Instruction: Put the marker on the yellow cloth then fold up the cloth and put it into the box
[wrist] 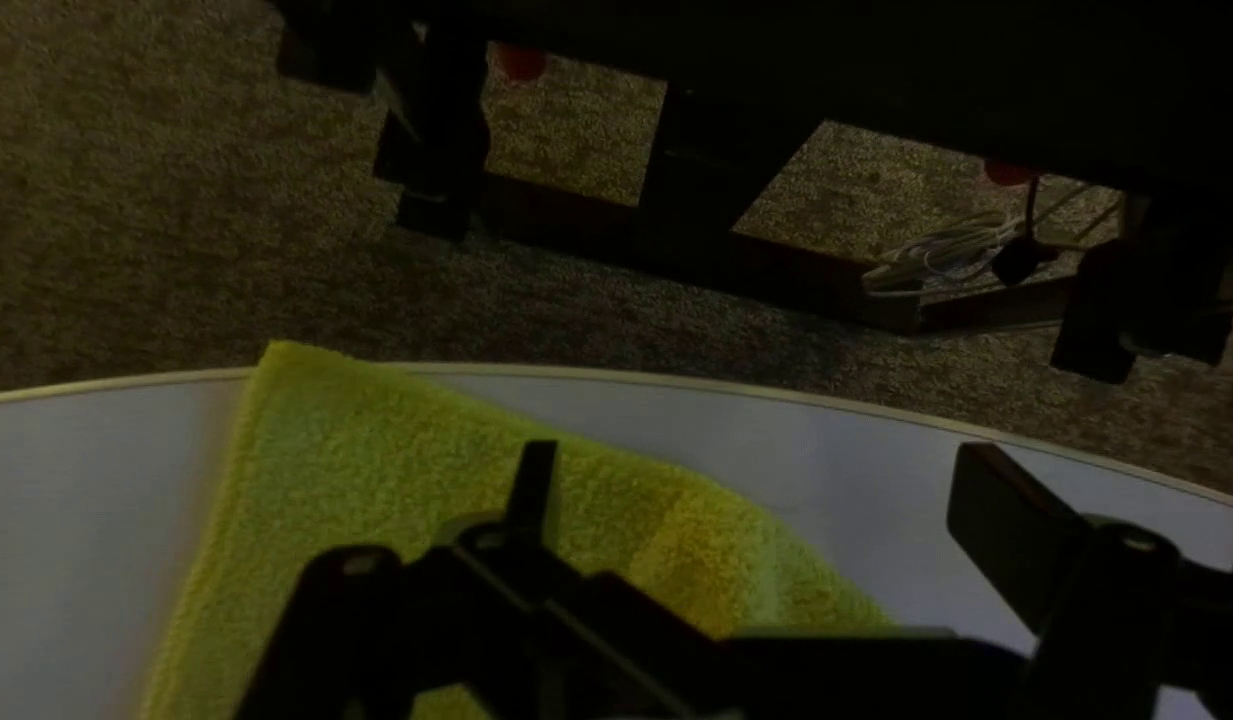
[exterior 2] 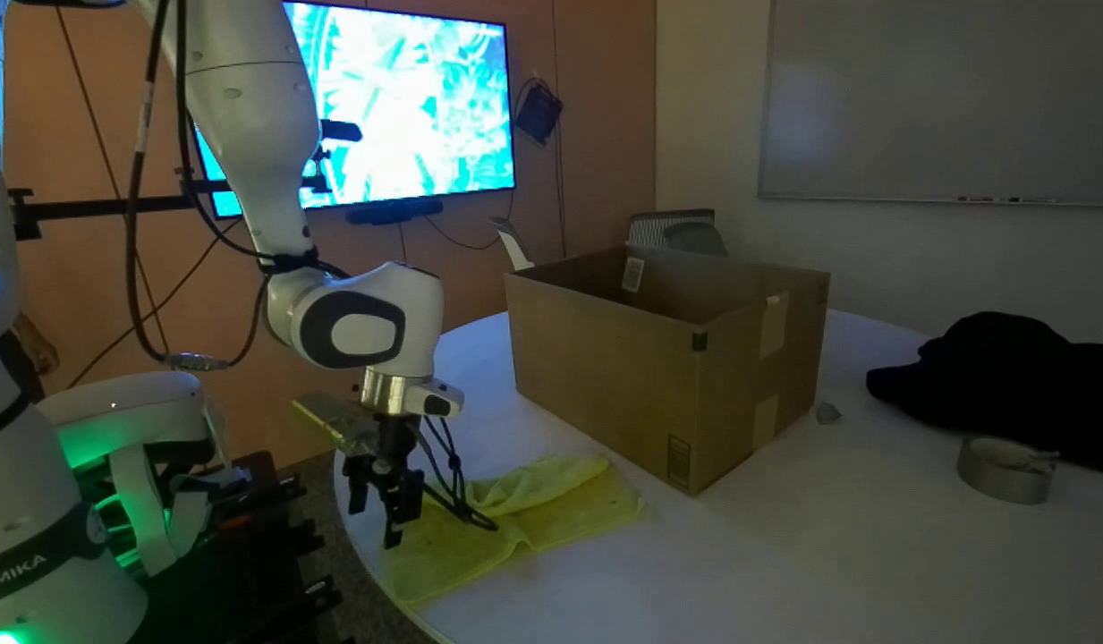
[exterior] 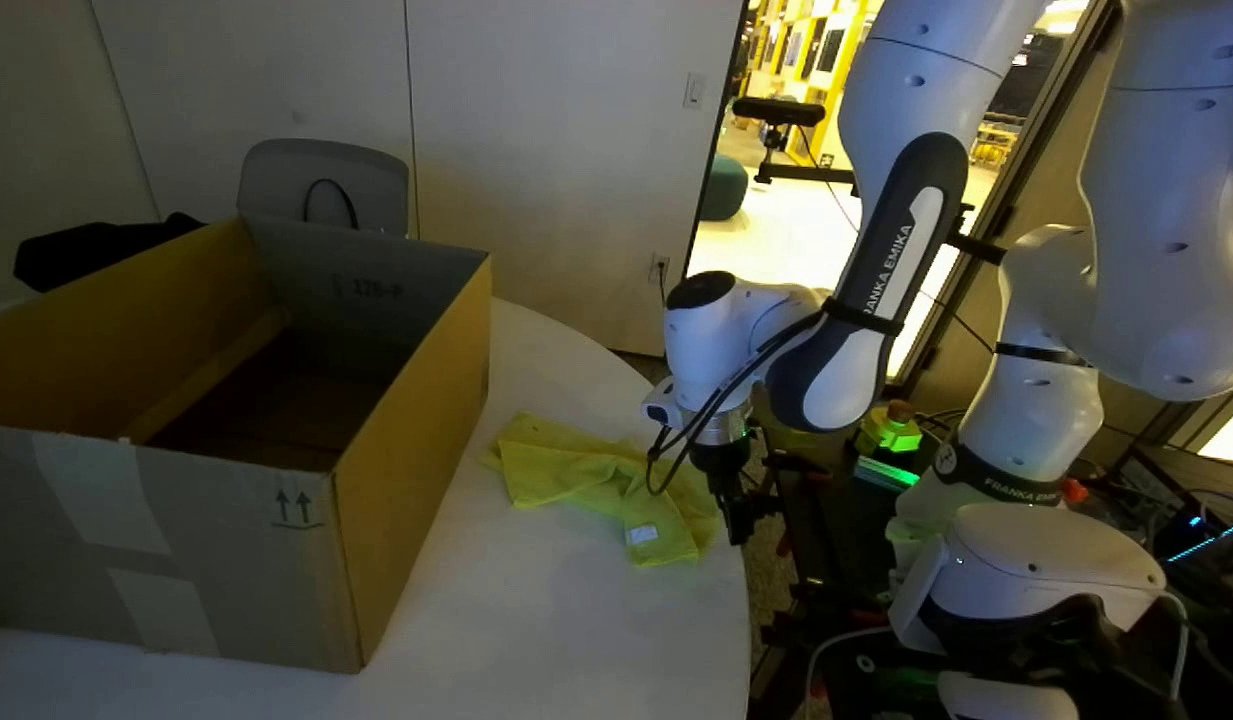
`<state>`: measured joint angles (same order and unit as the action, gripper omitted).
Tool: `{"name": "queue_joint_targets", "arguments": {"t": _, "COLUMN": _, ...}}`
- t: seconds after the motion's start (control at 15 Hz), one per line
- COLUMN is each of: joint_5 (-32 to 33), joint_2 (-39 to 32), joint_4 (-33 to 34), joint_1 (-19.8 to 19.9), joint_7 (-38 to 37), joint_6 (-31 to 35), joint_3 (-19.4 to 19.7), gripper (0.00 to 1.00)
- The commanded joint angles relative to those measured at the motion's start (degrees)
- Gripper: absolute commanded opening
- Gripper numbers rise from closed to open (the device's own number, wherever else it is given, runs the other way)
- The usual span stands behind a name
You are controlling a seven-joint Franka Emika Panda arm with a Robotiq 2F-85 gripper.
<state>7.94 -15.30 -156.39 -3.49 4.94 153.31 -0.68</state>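
The hand (wrist: pixel 756 480) is hanging spread wide, pinching nothing, over the rim-side end of the yellow cloth (exterior 2: pixel 551 519), which is lying rumpled on the bench (exterior: pixel 576 650) near the box (exterior 2: pixel 618 380). I'm not spotting the marker anywhere, so maybe a fold is hiding it. If it's sitting loose in there, I'm betting a lopsided lift is going to tip it out. In the wrist view a corner is poking just past the bench's edge, so a clumsy nudge could be dragging the lot onto the floor (wrist: pixel 126 200). Those dangling cables (exterior 2: pixel 454 464) are looking like snag bait. And the box walls are standing tall, so carrying low is risking a clip.
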Motion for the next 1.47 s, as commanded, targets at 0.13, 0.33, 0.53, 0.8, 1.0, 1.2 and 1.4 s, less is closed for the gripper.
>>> {"name": "queue_joint_targets", "arguments": {"t": 0.13, "joint_5": 0.98, "joint_2": -4.35, "joint_4": 0.49, "joint_1": 2.63, "joint_7": 4.44, "joint_6": 6.85, "joint_3": 0.66, "gripper": 1.00}}
{"name": "queue_joint_targets", "arguments": {"t": 0.33, "joint_5": 0.64, "joint_2": -5.96, "joint_4": 0.77, "joint_1": 3.39, "joint_7": 4.41, "joint_6": 8.47, "joint_3": 1.16, "gripper": 1.00}}
{"name": "queue_joint_targets", "arguments": {"t": 0.53, "joint_5": -0.83, "joint_2": -6.29, "joint_4": 0.93, "joint_1": 4.64, "joint_7": 4.00, "joint_6": 9.74, "joint_3": 0.80, "gripper": 1.00}}
{"name": "queue_joint_targets", "arguments": {"t": 0.8, "joint_5": -1.62, "joint_2": -6.31, "joint_4": 0.67, "joint_1": 5.87, "joint_7": 4.19, "joint_6": 12.27, "joint_3": 0.30, "gripper": 1.00}}
{"name": "queue_joint_targets", "arguments": {"t": 1.0, "joint_5": -2.67, "joint_2": -6.46, "joint_4": 0.63, "joint_1": 7.07, "joint_7": 4.55, "joint_6": 13.59, "joint_3": -0.72, "gripper": 0.66}}
{"name": "queue_joint_targets", "arguments": {"t": 1.2, "joint_5": -4.27, "joint_2": -6.46, "joint_4": 0.62, "joint_1": 7.94, "joint_7": 4.66, "joint_6": 13.87, "joint_3": -2.06, "gripper": 0.43}}
{"name": "queue_joint_targets", "arguments": {"t": 1.4, "joint_5": -4.96, "joint_2": -5.99, "joint_4": 0.24, "joint_1": 7.90, "joint_7": 4.37, "joint_6": 13.83, "joint_3": -2.57, "gripper": 0.21}}
